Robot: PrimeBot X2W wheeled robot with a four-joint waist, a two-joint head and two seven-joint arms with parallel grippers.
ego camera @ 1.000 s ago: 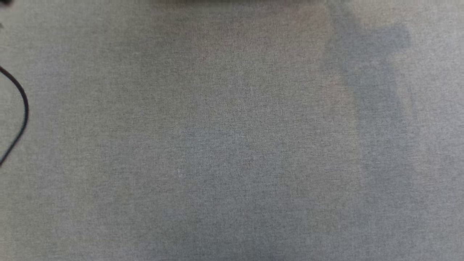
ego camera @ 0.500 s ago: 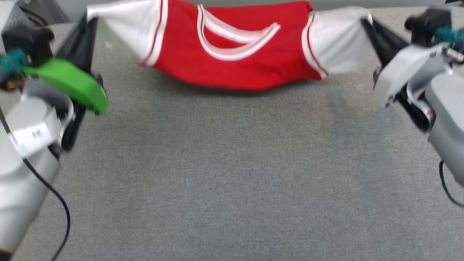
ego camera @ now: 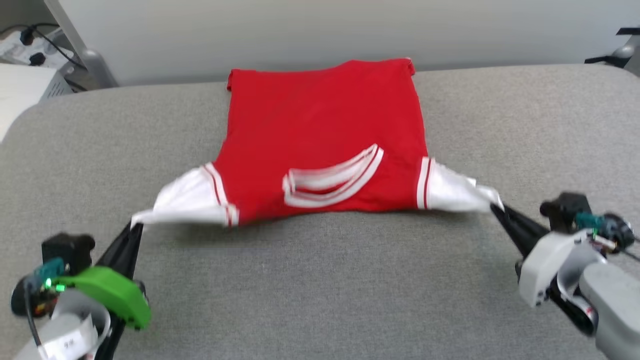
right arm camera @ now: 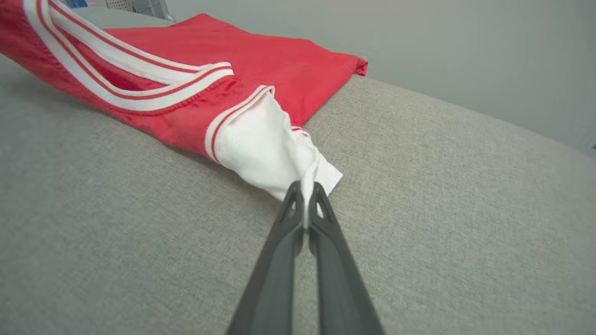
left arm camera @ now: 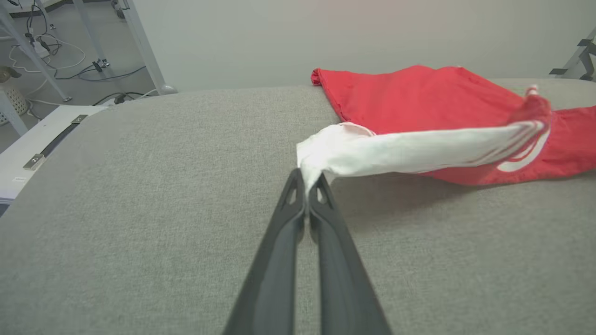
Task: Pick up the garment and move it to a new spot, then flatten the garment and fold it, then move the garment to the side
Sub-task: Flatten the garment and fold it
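**Inspector:** Position of the garment [ego camera: 320, 135]?

**Examiner:** Spread on the grey cloth surface [ego camera: 320, 290]. In the head view the hem [ego camera: 320, 67] is at 12 o'clock and the collar [ego camera: 332, 182] at 6. The long axis runs 12 to 6, and the sleeve line crosses it from 9 to 3. The body lies flat. Judging by the shadow beneath, the near edge and both sleeves are raised off the surface.

**Inspector:** Grippers?

**Examiner:** The left gripper [ego camera: 136, 227] has its fingers pressed together on the tip of the left-side sleeve [ego camera: 185, 200]. The right gripper [ego camera: 495, 207] is pinched the same way on the right-side sleeve [ego camera: 450, 192]. Both wrist views show white cloth between the closed tips.

**Inspector:** Bearing from each?

**Examiner:** From the left gripper the shirt body lies toward 2 o'clock, and from the right gripper toward 10. Neither arm is nearer, and the hold looks symmetrical.

**Inspector:** Finding?

**Examiner:** In my judgement, flattening depends on drawing both sleeves evenly toward 6, with the sleeve line square to the long axis. An uneven pull risks skewing the body.
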